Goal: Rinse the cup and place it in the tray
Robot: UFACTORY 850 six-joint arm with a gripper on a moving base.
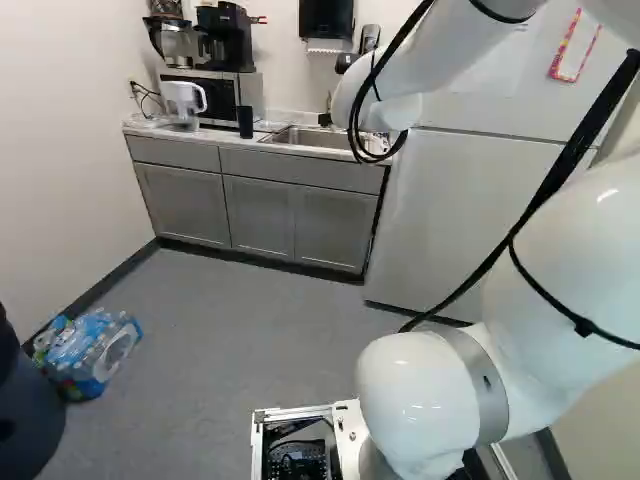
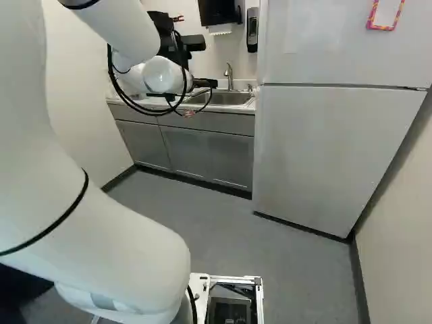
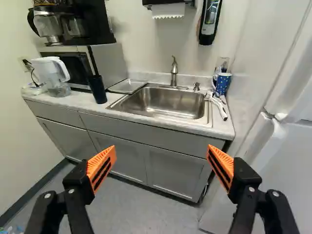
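Approach seems in hand: the pincer [image 3: 161, 152] is wide and empty. The likely cup [image 3: 224, 84] stands far right, by the sink [image 3: 168, 101]; the tray [image 3: 127, 86] is left. Next calls for reaching far right to grip

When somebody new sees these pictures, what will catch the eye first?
In both base views, the big white arm looms close in front. In the wrist view, fingers with orange pads stand wide open; beyond them lies the steel sink, with a blue dotted cup beside it, near the refrigerator.
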